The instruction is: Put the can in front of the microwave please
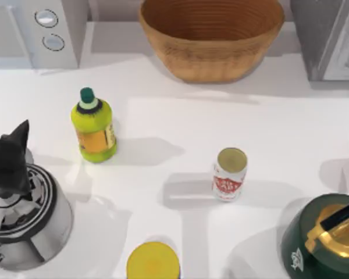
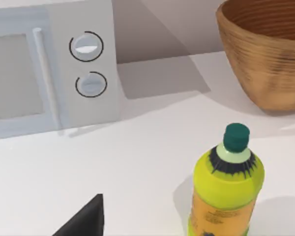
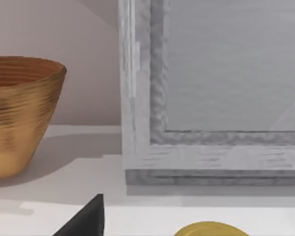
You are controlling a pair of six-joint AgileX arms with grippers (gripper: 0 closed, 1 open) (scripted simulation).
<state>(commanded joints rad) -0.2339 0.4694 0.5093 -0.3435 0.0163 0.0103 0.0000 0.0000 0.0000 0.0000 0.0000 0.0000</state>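
The can (image 1: 229,174) stands upright at mid-table, well apart from the microwave (image 1: 41,32) at the far left corner. Left hand (image 1: 9,154) and right hand (image 1: 337,224) hover near the table's sides; whether either is spread cannot be told. A level side grip below the gold top looks safest.

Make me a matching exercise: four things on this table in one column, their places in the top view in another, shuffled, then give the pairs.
Things:
1. can
2. microwave
3. green-yellow bottle
4. wooden bowl

Places:
A. far left corner
B. far edge, middle
C. right of centre
D. left of centre

Pairs: 1-C, 2-A, 3-D, 4-B
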